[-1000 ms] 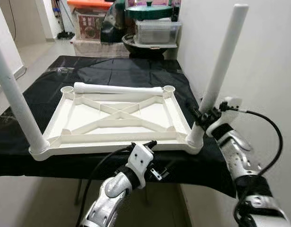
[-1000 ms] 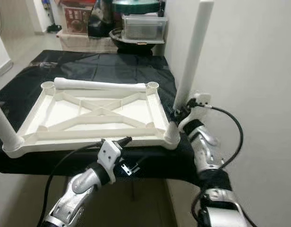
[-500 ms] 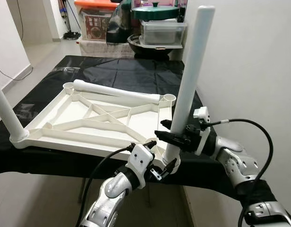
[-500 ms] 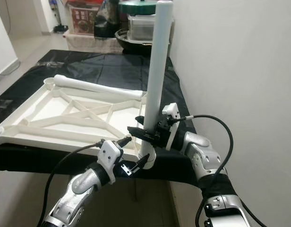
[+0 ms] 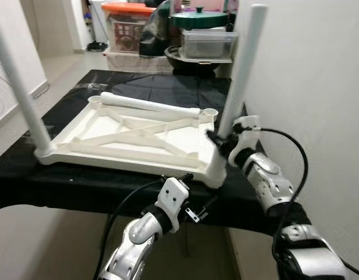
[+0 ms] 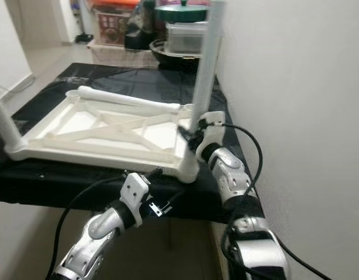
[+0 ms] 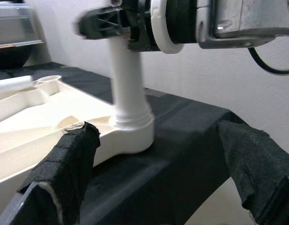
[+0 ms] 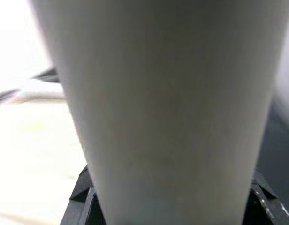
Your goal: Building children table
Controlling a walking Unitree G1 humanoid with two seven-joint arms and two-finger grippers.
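A: The left end effector (image 5: pixel 190 195) hangs with fingers spread and nothing in them, just below the tabletop's (image 5: pixel 124 137) near edge; the right end effector (image 5: pixel 221 139) is clamped round the upright leg (image 5: pixel 242 76) at its near right corner.

B: The risk?

A: The inverted tabletop sits at the brink of the black surface (image 5: pixel 80 181). A sideways pull on that leg could likely drag it off.

B: Containers?

A: Beyond the tabletop, an orange-lidded bin (image 5: pixel 126 23), contents unclear, then a clear box (image 5: pixel 207 42) under a green lid (image 5: pixel 200 17).

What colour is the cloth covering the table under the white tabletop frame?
Black; the cloth shows best in the left eye view.
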